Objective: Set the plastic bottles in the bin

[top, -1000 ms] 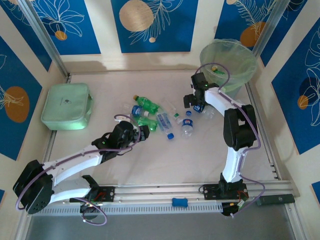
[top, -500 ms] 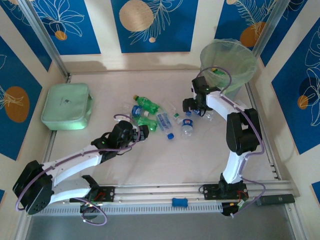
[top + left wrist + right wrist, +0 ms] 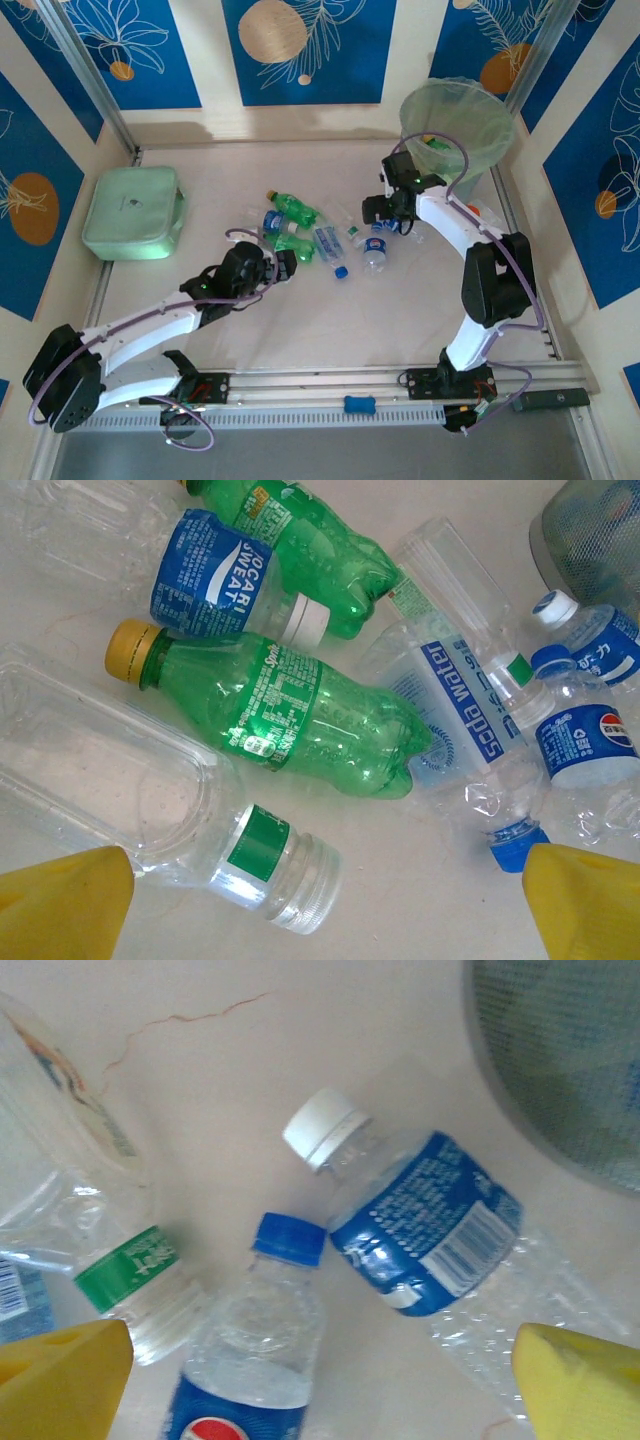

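Several plastic bottles (image 3: 315, 238) lie in a loose heap mid-table. My left gripper (image 3: 290, 262) hovers open at the heap's near-left edge. Its wrist view has a clear bottle with a green label (image 3: 170, 800) between the yellow fingertips (image 3: 60, 905), and beyond it a green bottle with a yellow cap (image 3: 300, 720). My right gripper (image 3: 383, 222) is open over the heap's right end. A blue-capped Pepsi bottle (image 3: 255, 1360) and a blue-labelled, white-capped bottle (image 3: 425, 1215) lie beneath it. The bin (image 3: 470, 150), lined with pale green plastic, stands at the back right, its wall (image 3: 570, 1050) close by.
A flat mint-green box (image 3: 133, 212) sits at the left wall. Metal rails (image 3: 400, 385) run along the near edge, with a small blue piece (image 3: 359, 404) on them. Walls close in the table at the back and on both sides.
The right gripper has risen a little above the right-hand bottles. The left arm has barely shifted. Both grippers stay open.
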Controlling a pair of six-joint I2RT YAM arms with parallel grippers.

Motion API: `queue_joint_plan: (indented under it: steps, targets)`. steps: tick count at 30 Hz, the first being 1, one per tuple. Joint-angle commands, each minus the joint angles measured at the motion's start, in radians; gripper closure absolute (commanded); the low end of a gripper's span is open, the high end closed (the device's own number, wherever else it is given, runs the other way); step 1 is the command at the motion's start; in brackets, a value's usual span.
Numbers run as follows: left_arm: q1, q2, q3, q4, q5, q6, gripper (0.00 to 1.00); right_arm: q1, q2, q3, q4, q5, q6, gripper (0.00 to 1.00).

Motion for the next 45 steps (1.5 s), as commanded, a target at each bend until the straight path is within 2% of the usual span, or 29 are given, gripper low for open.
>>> queue_joint_plan:
  steps: [1, 9, 17, 24, 29, 34, 40, 45]
  targets:
    - [0.012, -0.012, -0.014, -0.005, -0.004, -0.007, 0.01, -0.031, 0.006, 0.009, -0.029, 0.044, -0.079, 0.02]
    - [0.013, -0.022, -0.011, -0.016, -0.003, -0.004, 0.01, -0.059, 0.067, 0.010, -0.031, 0.093, -0.141, 0.08]
    - [0.013, -0.051, -0.029, -0.026, -0.013, -0.005, 0.01, -0.080, 0.137, 0.024, -0.061, 0.070, -0.135, 0.09]
    - [0.014, -0.051, -0.032, -0.014, -0.010, -0.005, 0.01, -0.042, 0.120, 0.044, -0.141, -0.009, -0.067, 0.18]
    - [0.014, -0.045, -0.032, -0.005, -0.007, -0.005, 0.01, 0.029, 0.042, 0.038, -0.173, -0.019, -0.034, 0.18]
    - [0.014, -0.038, -0.026, 0.001, 0.002, -0.004, 0.01, 0.033, 0.008, 0.041, -0.146, 0.086, -0.072, 0.18]
    - [0.014, -0.051, -0.026, -0.010, 0.001, -0.005, 0.01, -0.017, 0.056, 0.046, -0.038, 0.206, -0.182, 0.13]
    - [0.014, -0.065, -0.027, -0.023, -0.006, -0.005, 0.01, -0.020, 0.095, 0.030, 0.070, 0.260, -0.272, 0.12]
